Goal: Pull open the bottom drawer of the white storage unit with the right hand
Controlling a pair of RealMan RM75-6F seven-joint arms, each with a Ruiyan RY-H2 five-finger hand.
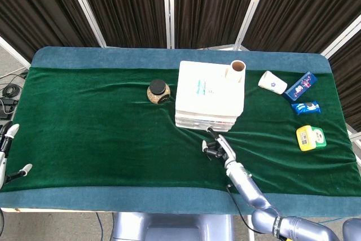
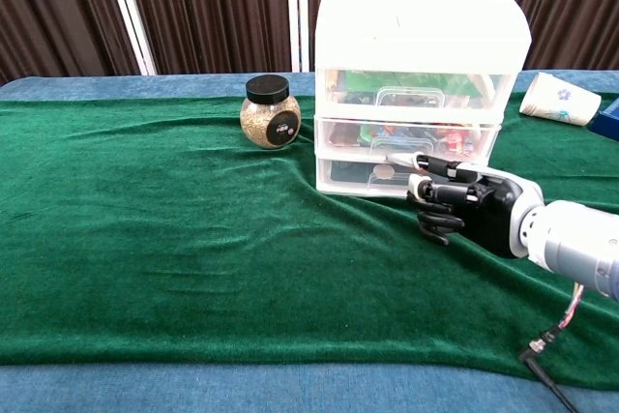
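The white storage unit [image 1: 210,95] [image 2: 418,74] has three drawers and stands at mid-table. Its bottom drawer [image 2: 358,175] sits flush with the ones above. My right hand [image 1: 215,146] [image 2: 467,211] hovers just in front of that drawer, on its right side. Most fingers are curled in with nothing in them. One fingertip [image 2: 395,158] reaches out to the drawer front near the seam between the middle and bottom drawers; whether it touches the handle is unclear. My left hand [image 1: 7,139] stays at the far left table edge, fingers apart, holding nothing.
A jar with a black lid [image 1: 158,91] [image 2: 268,111] stands left of the unit, a cardboard tube [image 1: 238,70] on top of the unit. A paper cup [image 1: 273,82] [image 2: 559,99], a blue box [image 1: 300,86], a blue packet [image 1: 306,108] and a yellow-green container [image 1: 311,137] lie to the right.
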